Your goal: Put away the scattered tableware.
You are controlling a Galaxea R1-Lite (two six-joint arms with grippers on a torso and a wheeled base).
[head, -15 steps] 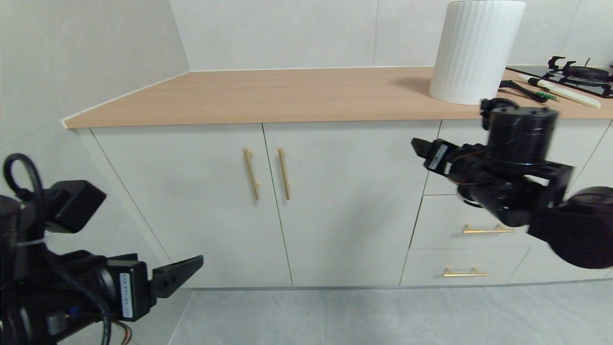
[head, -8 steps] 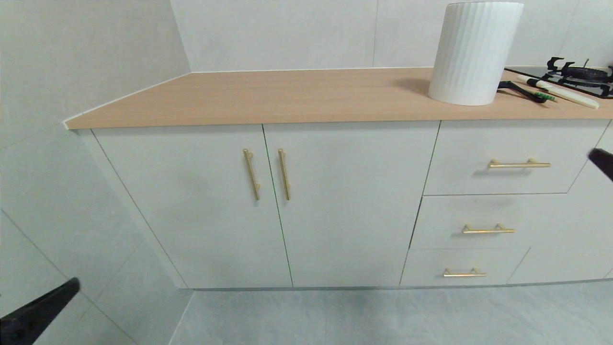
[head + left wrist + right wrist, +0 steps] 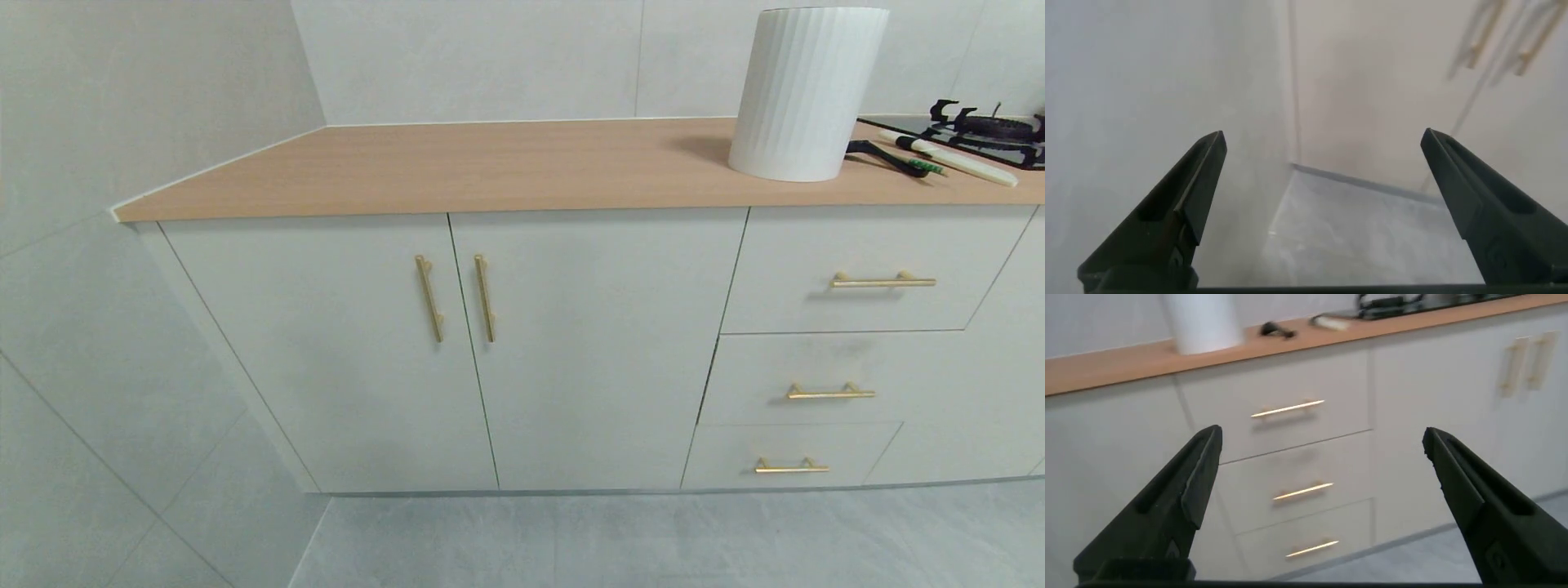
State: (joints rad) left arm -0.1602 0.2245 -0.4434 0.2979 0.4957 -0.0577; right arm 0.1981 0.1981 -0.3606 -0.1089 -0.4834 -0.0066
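Note:
Scattered utensils lie at the far right of the wooden countertop [image 3: 490, 163]: a black-handled tool [image 3: 886, 153], a small green piece [image 3: 931, 166] and a long cream utensil [image 3: 951, 155]. A tall white ribbed container [image 3: 804, 94] stands just left of them. In the right wrist view, my right gripper [image 3: 1321, 433] is open and holds nothing. It faces the drawers below the container [image 3: 1202, 322] and the utensils [image 3: 1276, 329]. My left gripper [image 3: 1323, 139] is open too, facing the cabinet's corner by the wall.
A black stove grate [image 3: 992, 126] sits behind the utensils. Under the counter are two doors with gold handles [image 3: 457, 298] and, on the right, three drawers with gold handles [image 3: 883, 282]. A tiled wall closes the left side. Grey floor [image 3: 653, 539] lies in front.
Both arms have dropped out of the head view: the left went off to the left, the right went off to the right. The top drawer's handle now shows.

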